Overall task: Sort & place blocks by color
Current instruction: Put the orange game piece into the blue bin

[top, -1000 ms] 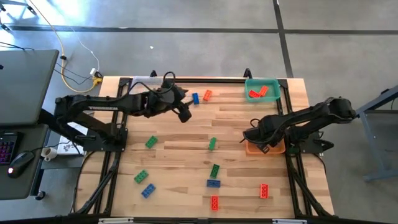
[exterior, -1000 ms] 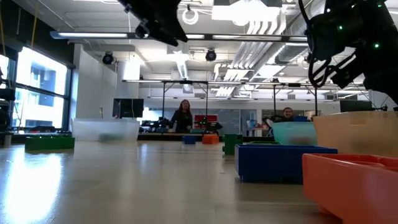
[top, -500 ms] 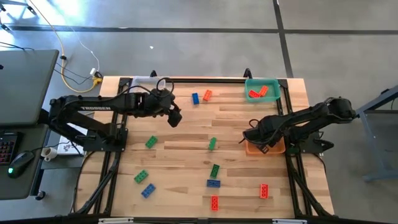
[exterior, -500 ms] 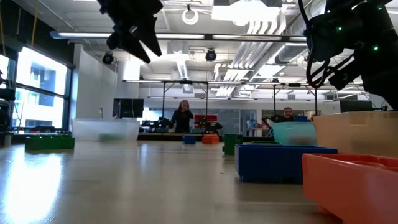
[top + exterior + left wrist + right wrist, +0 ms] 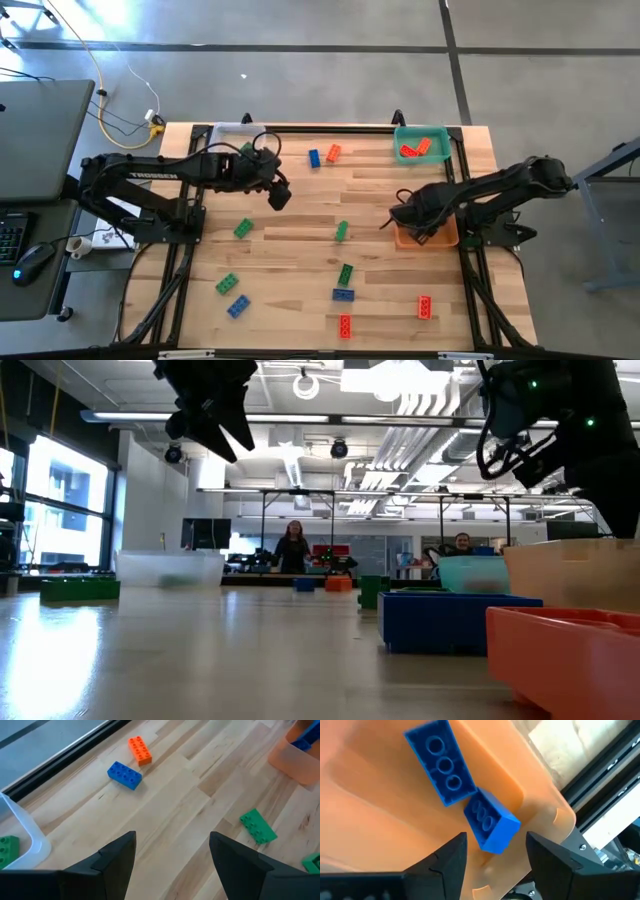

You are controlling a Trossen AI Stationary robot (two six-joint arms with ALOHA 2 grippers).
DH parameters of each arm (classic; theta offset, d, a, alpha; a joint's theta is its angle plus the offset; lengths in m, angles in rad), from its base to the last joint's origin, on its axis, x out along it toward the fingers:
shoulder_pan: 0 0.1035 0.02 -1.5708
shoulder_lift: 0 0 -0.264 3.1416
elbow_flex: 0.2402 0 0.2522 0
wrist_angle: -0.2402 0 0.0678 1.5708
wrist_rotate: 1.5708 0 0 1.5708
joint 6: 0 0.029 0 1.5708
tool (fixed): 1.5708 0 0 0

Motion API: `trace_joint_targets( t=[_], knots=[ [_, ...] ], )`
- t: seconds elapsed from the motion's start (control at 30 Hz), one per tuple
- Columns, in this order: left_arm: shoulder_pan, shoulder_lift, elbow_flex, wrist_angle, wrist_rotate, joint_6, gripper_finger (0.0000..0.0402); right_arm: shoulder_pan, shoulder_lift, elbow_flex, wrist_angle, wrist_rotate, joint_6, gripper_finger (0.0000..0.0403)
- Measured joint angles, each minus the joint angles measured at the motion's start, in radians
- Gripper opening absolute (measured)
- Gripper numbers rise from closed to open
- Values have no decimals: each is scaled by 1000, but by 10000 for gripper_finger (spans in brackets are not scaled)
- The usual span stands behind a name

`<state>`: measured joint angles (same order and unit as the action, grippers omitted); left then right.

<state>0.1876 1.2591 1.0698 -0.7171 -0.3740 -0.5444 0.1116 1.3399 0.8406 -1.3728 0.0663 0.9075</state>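
Where the high view looks down on the wood-plank table (image 5: 300,215), studded bricks lie scattered: a blue (image 5: 314,158) and a red (image 5: 333,153) one near the far edge, green ones at mid-table (image 5: 243,229) (image 5: 341,231) (image 5: 345,273), a green (image 5: 227,284) and a blue (image 5: 237,307) at the near left, and a blue (image 5: 343,294) with two red (image 5: 345,325) (image 5: 424,307) toward the near edge. Red bricks (image 5: 415,149) sit in the teal tray (image 5: 399,135) at the far right corner. The left gripper (image 5: 277,194) hangs over bare planks with open room all round it; the right gripper (image 5: 408,222) is over the orange tray (image 5: 438,240) by the right edge. In the low view, both arms hang well above the tabletop; a blue brick (image 5: 458,622) and an orange tray wall (image 5: 570,655) stand close at right, and a clear tray (image 5: 170,568) stands at the far left. In the left wrist view, the fingers (image 5: 117,860) are spread wide and empty over smooth planks, the blue and red bricks lying just apart ahead and a green one (image 5: 7,850) inside the clear tray's rounded corner. In the right wrist view, the fingers (image 5: 451,857) stand parted, gripping nothing, above two blue bricks (image 5: 441,762) (image 5: 491,822) touching end to end, undersides up, on the glossy orange floor near its rim.
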Motion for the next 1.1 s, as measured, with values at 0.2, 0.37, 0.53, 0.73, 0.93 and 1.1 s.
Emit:
trace_joint_targets(
  t=[0.2,0.37,0.53,0.73,0.93,1.1],
  knots=[
    [0,0,0,-17,1,-3,241,0,0,85,-6,47,7,190],
    [0,0,0,-42,2,-10,241,0,0,160,-6,98,-14,190],
    [0,0,0,-53,5,-30,241,0,0,231,18,165,-56,190],
    [0,0,0,-77,11,-32,241,0,-1,298,102,220,-131,190],
    [0,0,0,-82,11,-32,241,-24,-1,336,206,240,-230,201],
    [2,0,0,-89,10,-31,241,-73,-1,343,332,240,-343,232]
  ],
)
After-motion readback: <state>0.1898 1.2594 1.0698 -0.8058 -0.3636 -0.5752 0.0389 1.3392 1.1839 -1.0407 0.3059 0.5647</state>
